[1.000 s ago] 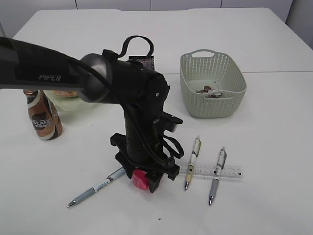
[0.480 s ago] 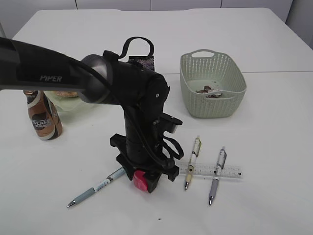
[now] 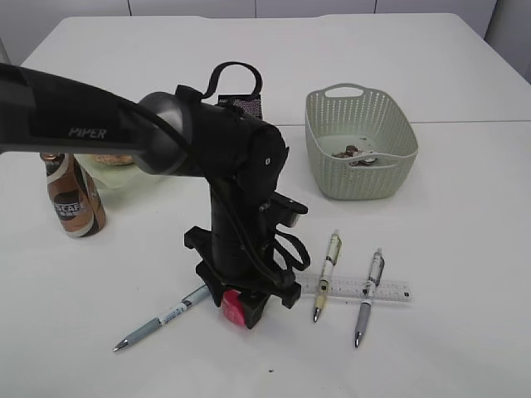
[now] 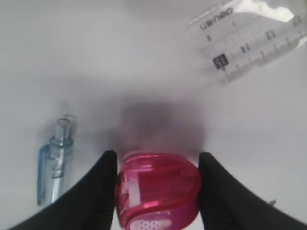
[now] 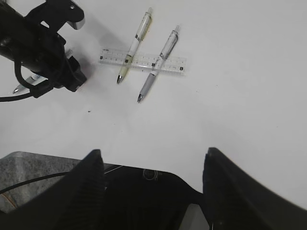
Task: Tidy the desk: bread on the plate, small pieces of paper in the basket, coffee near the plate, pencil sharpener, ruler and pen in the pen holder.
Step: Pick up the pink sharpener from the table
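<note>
Left claw [image 4: 157, 191] around pink sharpener [image 4: 158, 187]

A matte black robot arm [image 3: 124, 124] bears the grey lettering "PIPER" along its upper link, joined by a rounded silver-grey elbow joint [image 3: 162, 124]. Black cables [image 3: 236, 70] loop over the wrist and down its side. The ribbed black gripper fingers [image 4: 98, 191] taper to flat wedge-shaped pads.

On my white table [image 3: 465, 75] I see the coffee bottle [image 3: 73, 197] and green plate [image 3: 124, 176] toward the left edge, the basket [image 3: 359, 143] further right, and near the front edge a pink sharpener [image 3: 235, 308], three pens [image 3: 163, 319] [image 3: 327, 264] [image 3: 368, 297] and the ruler [image 3: 390, 290].
</note>
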